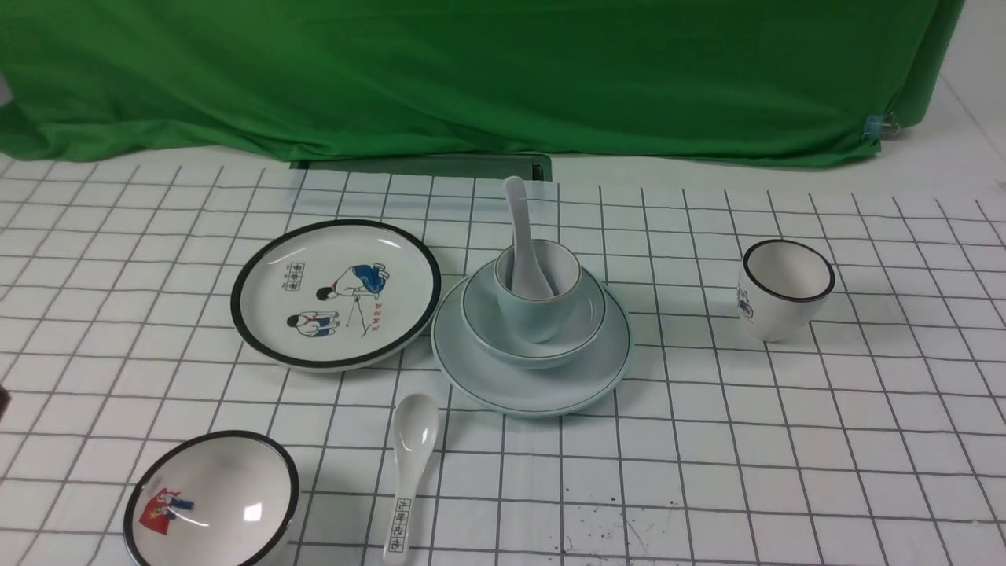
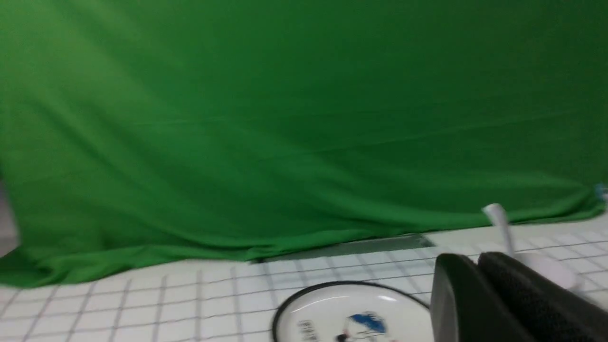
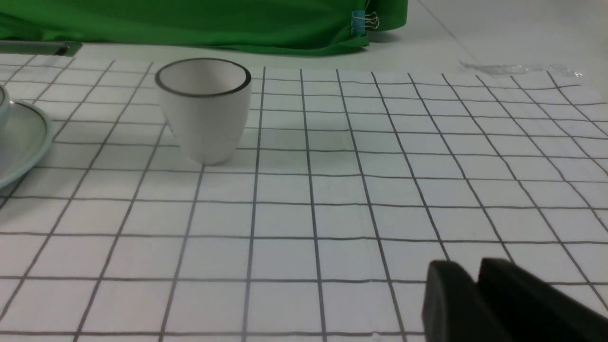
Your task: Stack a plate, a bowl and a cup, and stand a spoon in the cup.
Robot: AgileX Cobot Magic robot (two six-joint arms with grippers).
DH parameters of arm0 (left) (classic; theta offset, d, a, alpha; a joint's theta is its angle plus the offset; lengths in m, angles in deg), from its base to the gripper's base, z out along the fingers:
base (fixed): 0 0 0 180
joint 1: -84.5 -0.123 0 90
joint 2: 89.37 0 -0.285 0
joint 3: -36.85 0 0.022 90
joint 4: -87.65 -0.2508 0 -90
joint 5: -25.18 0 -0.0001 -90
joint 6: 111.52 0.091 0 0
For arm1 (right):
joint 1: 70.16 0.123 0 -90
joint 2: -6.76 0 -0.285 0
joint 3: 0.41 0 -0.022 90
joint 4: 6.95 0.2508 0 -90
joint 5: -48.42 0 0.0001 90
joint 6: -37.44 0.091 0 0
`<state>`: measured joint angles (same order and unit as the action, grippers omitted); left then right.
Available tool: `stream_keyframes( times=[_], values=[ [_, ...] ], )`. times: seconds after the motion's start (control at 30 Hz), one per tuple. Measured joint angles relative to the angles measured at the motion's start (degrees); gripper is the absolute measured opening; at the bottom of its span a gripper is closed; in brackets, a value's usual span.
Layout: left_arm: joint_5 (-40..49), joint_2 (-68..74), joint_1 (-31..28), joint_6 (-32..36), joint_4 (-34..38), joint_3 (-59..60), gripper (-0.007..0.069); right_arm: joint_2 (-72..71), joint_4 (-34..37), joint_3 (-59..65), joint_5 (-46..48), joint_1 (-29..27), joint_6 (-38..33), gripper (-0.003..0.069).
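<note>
**Tableware lot on gridded cloth: stack assembled, grippers clear**

White cloth (image 1: 786, 440) with a black grid covers the table; green fabric backdrop (image 1: 471, 71) hangs behind it, fastened with a binder clip (image 3: 363, 21) at its right end.

Item 1. The plate (image 1: 534, 385), pale bluish-white with a thin dark-green rim line, lies flat near the centre of the cloth.

Item 2. The bowl (image 1: 519, 338), same pale glaze, sits inside the plate.

Item 3. The cup (image 1: 538, 314), pale and handleless, stands upright in the bowl.

Item 4. The spoon (image 1: 520, 236), plain white, stands in the cup, scoop down, handle leaning away toward the backdrop.

Item 5. Cartoon plate (image 1: 336, 292), black-rimmed, lies just left of the stack; whether the rims touch cannot be told.

Item 6. Cartoon bowl (image 1: 211, 501), black-rimmed, red figure inside, at the near left.

Item 7. Lettered spoon (image 1: 409, 472), flat on the cloth in front of the stack, scoop toward it.

Item 8. Black-rimmed cup (image 1: 782, 287), upright, well to the right of the stack.

Item 9. Left gripper (image 2: 475, 294): dark fingers close together, nothing between them, raised above the cloth near the cartoon plate.

Item 10. Right gripper (image 3: 475, 304): fingers nearly together with a narrow gap, holding nothing, over bare cloth apart from the black-rimmed cup.
</note>
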<state>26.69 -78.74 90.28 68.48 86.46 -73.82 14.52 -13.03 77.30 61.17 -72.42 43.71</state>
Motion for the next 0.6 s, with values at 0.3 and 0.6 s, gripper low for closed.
stream_keyframes(
  times=[0.3, 0.6],
  values=[
    [2.94, -2.7, -11.21, 1.22, 3.46, 8.2, -0.0009, 0.0, 0.0, 0.0, 0.0, 0.0, 0.0, 0.0164],
    [11.72, -2.7, -7.94, 3.0, 4.46, 8.23, -0.0009, 0.0, 0.0, 0.0, 0.05, 0.0, 0.0, 0.0185]
  ],
)
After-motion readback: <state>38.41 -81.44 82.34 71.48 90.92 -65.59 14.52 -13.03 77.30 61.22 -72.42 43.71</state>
